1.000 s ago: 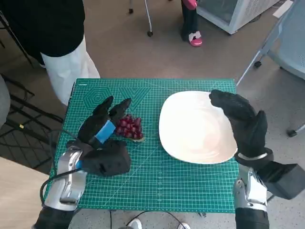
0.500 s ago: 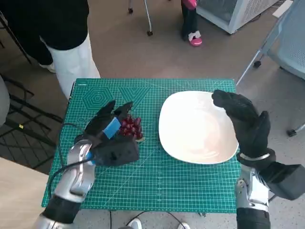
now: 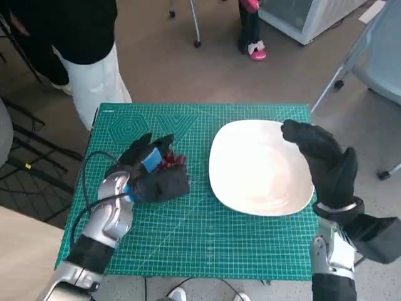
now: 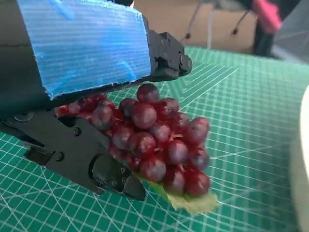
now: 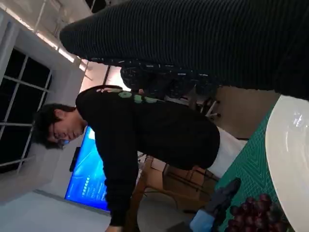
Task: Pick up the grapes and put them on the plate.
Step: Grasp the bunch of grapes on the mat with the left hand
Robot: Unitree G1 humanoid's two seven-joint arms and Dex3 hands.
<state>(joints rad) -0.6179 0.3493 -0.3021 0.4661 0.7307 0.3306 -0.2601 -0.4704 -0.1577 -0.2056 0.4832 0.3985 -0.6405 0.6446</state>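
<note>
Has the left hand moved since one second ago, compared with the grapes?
Yes. The left hand has moved toward the plate and now has its open fingers on either side of the grapes, which lie in the same place on the green mat.

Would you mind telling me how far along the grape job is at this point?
Nothing is finished: the plate holds no grapes. In hand: the left hand is at the grapes, its fingers on either side of the bunch, which lies on the green mat. Left: lifting, carrying and setting them on the plate. The right hand hovers at the plate's edge, holding nothing.
</note>
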